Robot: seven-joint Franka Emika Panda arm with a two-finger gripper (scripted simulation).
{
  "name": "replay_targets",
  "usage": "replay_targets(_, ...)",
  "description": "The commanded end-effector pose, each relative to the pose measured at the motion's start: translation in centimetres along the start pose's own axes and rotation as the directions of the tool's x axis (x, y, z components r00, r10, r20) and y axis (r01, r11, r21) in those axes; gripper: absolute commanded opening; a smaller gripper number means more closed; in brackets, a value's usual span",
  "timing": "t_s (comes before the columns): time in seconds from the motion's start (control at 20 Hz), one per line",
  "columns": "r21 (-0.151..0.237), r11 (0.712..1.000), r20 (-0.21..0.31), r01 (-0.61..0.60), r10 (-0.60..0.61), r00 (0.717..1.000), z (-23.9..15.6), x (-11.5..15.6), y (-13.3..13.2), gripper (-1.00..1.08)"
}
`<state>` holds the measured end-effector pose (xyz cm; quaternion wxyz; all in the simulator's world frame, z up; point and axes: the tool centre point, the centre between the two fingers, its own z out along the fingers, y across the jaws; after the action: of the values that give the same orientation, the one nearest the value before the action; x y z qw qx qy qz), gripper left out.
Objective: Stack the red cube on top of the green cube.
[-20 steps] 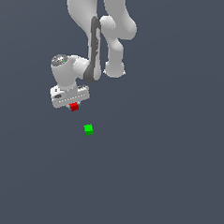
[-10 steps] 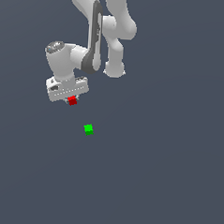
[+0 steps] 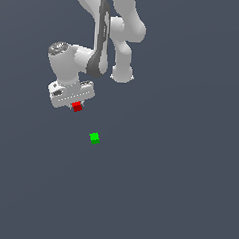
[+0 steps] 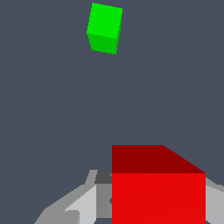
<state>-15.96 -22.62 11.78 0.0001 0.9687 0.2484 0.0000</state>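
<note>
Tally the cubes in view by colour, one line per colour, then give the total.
Small solid red cube, at the white robot gripper: 1
Small bright green cube, lying apart from it on the grey surface: 1
Total: 2 cubes

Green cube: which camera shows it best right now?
The wrist view: the green cube appears large, unobstructed, with two faces visible, beyond the red cube. The exterior view shows the green cube only as a tiny speck, apart from the gripper.
</note>
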Motion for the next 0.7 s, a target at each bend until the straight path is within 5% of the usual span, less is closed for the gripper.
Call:
replay_targets(0.0,0.0,1.0,0.0,0.001,-0.001,1.0,0.2,0.6,-0.2,-1.0)
replay_targets(0.65,0.001,1.0,-0.001,0.001,-0.001,1.0,3.6,10.4,-2.1,-1.0)
